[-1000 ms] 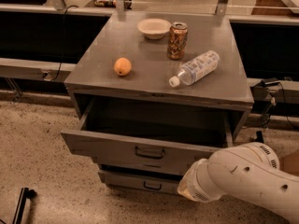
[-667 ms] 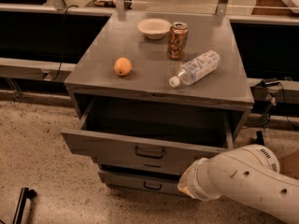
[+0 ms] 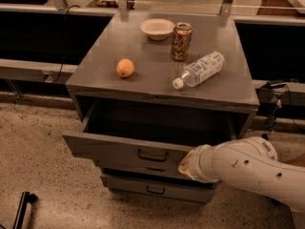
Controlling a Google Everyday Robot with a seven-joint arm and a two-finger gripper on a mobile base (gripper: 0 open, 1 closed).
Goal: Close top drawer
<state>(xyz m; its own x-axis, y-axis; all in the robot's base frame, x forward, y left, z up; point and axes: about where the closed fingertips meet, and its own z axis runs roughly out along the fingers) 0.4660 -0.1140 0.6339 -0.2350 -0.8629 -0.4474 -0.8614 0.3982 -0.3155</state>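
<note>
The top drawer (image 3: 114, 149) of the grey metal cabinet (image 3: 157, 87) stands pulled out, its inside dark and showing nothing in it. Its flat grey front carries a dark loop handle (image 3: 152, 155) in the middle. My white arm (image 3: 248, 168) reaches in from the lower right. My gripper (image 3: 187, 164) is at its left end, right against the drawer front, just right of the handle; the arm's end hides most of it.
On the cabinet top lie an orange (image 3: 125, 67), a white bowl (image 3: 157, 28), a drink can (image 3: 181, 41) and a plastic bottle (image 3: 200, 69) on its side. Two shut lower drawers (image 3: 152, 189) sit below. A dark object (image 3: 21, 209) lies on the speckled floor at lower left.
My arm's end has moved in toward the cabinet and a little left, at the same height, to the top drawer's front. The drawer stands as far out as before.
</note>
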